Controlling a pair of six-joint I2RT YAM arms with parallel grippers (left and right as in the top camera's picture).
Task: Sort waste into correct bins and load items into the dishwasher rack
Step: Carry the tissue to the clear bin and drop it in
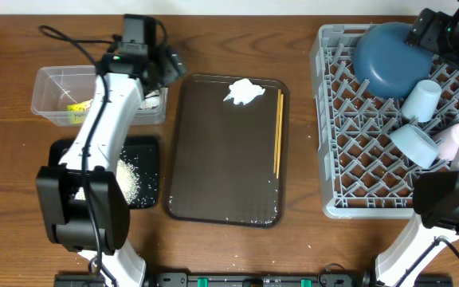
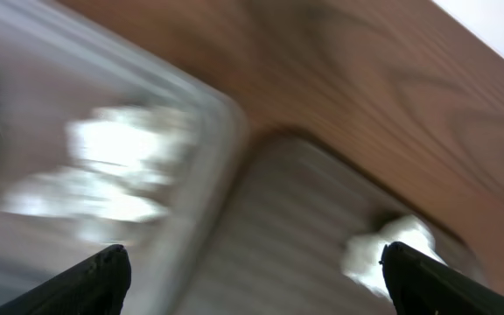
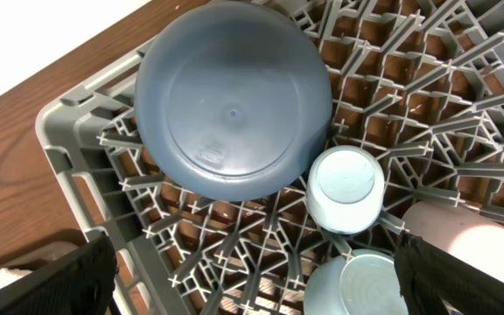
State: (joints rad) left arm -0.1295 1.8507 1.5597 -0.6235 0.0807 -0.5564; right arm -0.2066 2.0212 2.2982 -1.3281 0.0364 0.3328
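**Done.** Dishwasher rack (image 1: 319,119): holds dark blue bowl (image 1: 389,54), upturned; white cup (image 1: 422,99); light blue cup (image 1: 414,143). Black tray (image 1: 146,151): holds rice (image 1: 130,179). Clear tub (image 1: 50,88): holds yellow-green wrapper (image 1: 76,110).

**Outstanding.** Crumpled white tissue (image 1: 244,92) and chopsticks (image 1: 277,135) lie on the brown serving tray (image 1: 213,159) at mid-counter. Carrot not visible.

**Left pincer** (image 2: 254,276): spread wide, empty, hanging over the tub's end beside the serving tray's corner. View blurred.

**Right pincer** (image 3: 252,280): spread wide, empty, above the rack near the bowl, touching nothing.
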